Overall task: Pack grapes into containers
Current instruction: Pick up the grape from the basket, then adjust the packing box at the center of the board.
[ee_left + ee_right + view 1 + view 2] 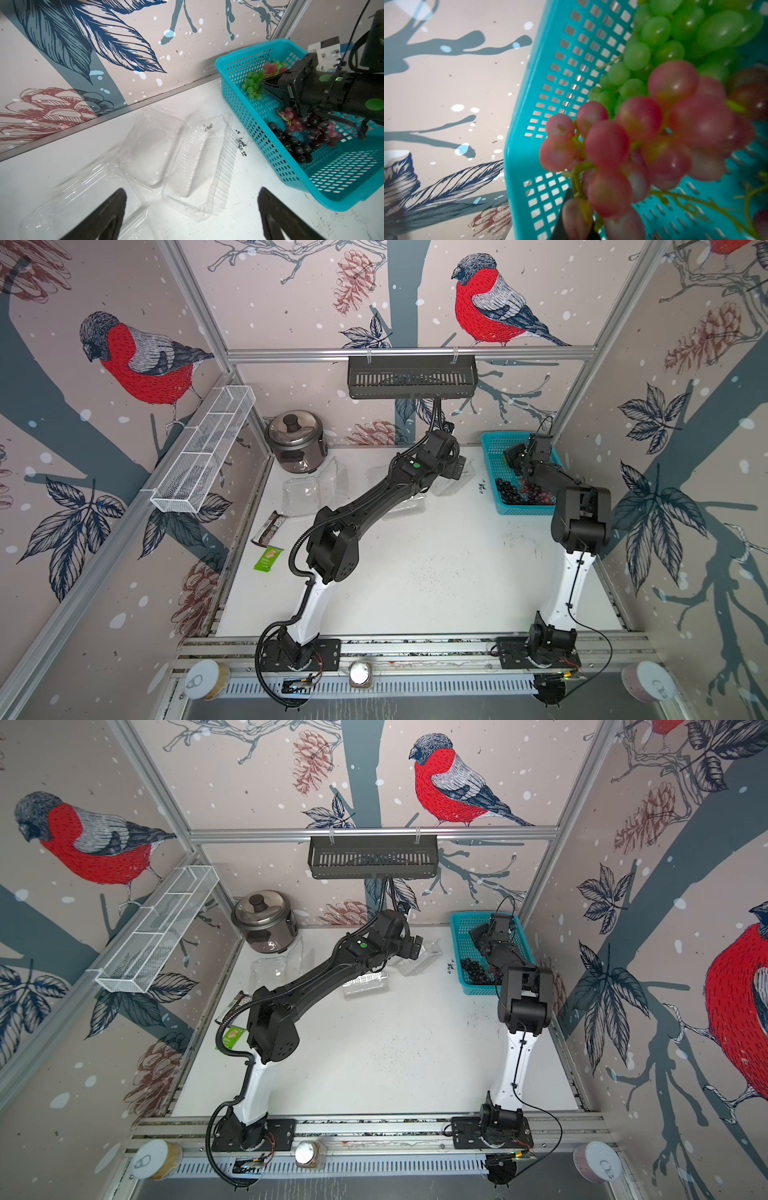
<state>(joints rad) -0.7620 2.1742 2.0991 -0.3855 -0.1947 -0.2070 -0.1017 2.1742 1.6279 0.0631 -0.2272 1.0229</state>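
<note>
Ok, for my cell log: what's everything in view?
basket: one, turquoise, table's back right
grapes: several bunches, green, red, dark, in basket
containers: three, clear, back middle of table
rice cooker: one, steel, back left
wrappers: two, dark and green, left edge
cans: three, silver-topped, front rail
wire shelf: one, white, left wall
slotted shelf: one, black, back rail
left gripper: one, black, open above containers
right gripper: one, black, in basket, shut on red bunch

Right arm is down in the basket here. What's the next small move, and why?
Probably a short straight lift. The right gripper looks shut on the stem of the red bunch, which sits low inside the basket beside the green bunch. Rising first should clear the wall before carrying it to the open container beside the basket.
</note>
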